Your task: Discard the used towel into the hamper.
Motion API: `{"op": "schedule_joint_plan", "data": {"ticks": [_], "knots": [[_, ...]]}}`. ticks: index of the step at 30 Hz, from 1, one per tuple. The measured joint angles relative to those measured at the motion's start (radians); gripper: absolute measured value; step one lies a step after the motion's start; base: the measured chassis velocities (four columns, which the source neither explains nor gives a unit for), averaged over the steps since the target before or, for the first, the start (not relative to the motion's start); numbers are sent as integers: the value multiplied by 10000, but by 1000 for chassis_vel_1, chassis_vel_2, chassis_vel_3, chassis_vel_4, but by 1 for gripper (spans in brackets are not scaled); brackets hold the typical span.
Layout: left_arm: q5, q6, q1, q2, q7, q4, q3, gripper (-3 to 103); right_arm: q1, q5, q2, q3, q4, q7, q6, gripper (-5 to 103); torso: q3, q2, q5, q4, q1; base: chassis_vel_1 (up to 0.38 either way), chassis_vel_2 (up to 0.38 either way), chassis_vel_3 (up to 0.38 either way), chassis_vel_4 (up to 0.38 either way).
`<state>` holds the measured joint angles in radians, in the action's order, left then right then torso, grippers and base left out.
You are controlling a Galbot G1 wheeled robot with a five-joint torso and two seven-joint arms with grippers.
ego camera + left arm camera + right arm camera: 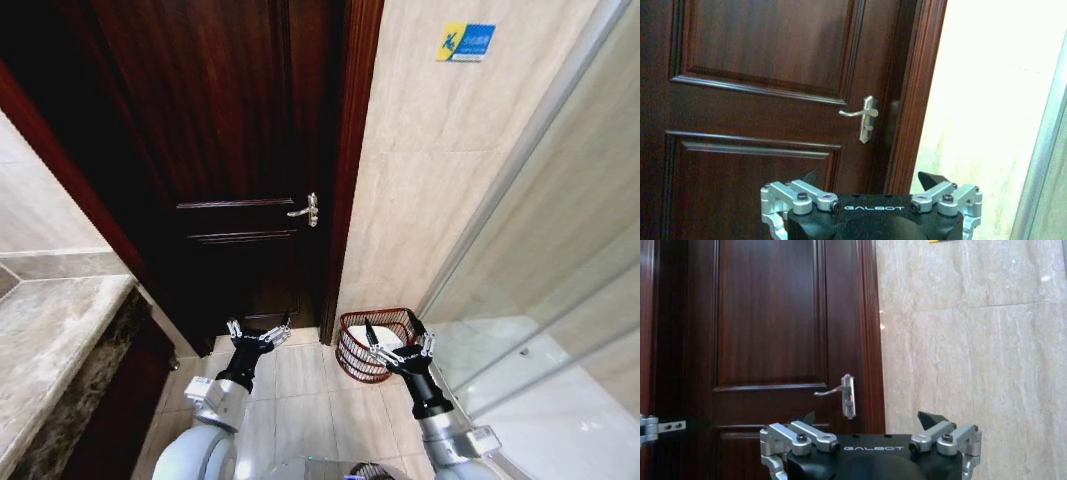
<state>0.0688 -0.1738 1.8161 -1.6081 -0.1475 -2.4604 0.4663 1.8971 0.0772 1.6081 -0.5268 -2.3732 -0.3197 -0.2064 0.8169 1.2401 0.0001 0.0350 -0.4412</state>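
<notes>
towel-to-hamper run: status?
Looks mostly done: something white lies inside the hamper on the floor beside the door, likely the towel, though it can't be confirmed. Nothing in hand: the left gripper is open and empty in front of the door, and the right gripper is open and empty over the hamper's near rim. Nothing obvious is left beyond pulling the arms back.

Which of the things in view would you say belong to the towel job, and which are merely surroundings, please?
Belonging to the job:
- the hamper on the floor by the tiled wall, something white inside it
- the right gripper, open, over the hamper
- the left gripper, open, held low before the door

Merely surroundings:
- the door
- the door handle
- the stone counter
- the wall sign
</notes>
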Motion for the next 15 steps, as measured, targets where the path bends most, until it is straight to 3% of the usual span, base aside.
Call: {"op": "schedule_joint_plan", "data": {"ticks": [15], "knots": [[0, -1, 0, 1, 0, 0, 0, 100, -1, 0, 0, 0, 0, 0, 0, 100, 1, -1, -1, 0, -5, 0, 0, 0, 0]]}}
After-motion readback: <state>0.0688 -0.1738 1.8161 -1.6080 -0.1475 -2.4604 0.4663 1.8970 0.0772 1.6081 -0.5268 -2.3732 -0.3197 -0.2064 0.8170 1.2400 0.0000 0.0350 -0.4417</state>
